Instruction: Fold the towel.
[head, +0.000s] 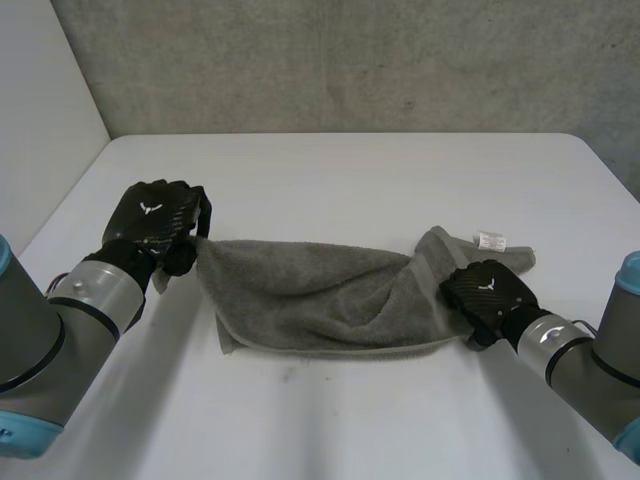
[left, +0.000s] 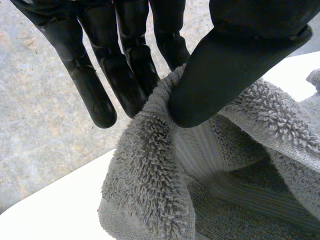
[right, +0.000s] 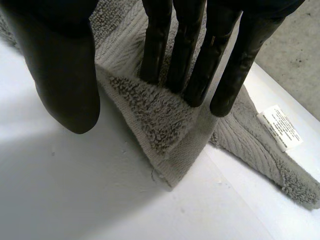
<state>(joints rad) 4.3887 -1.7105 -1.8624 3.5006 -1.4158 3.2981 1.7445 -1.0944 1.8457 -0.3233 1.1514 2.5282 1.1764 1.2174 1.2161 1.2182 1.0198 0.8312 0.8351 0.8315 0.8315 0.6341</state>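
A grey towel (head: 310, 290) lies crumpled lengthwise across the middle of the white table (head: 350, 170). My left hand (head: 150, 225) is at its far left corner. In the left wrist view that hand (left: 225, 65) pinches a bunched fold of towel (left: 160, 190) between its thumb and its fingers (left: 100, 85). My right hand (head: 488, 292) is at the towel's right end. Its straight fingers (right: 195, 60) rest on a folded corner of towel (right: 165, 125), and its thumb (right: 65, 75) stands apart over bare table (right: 75, 190). A white label (head: 490, 240) (right: 281, 127) lies beside the right hand.
A grey concrete wall (head: 350, 60) runs behind the table's far edge, and a white wall (head: 40, 100) stands at the left. Bare table lies in front of the towel and behind it.
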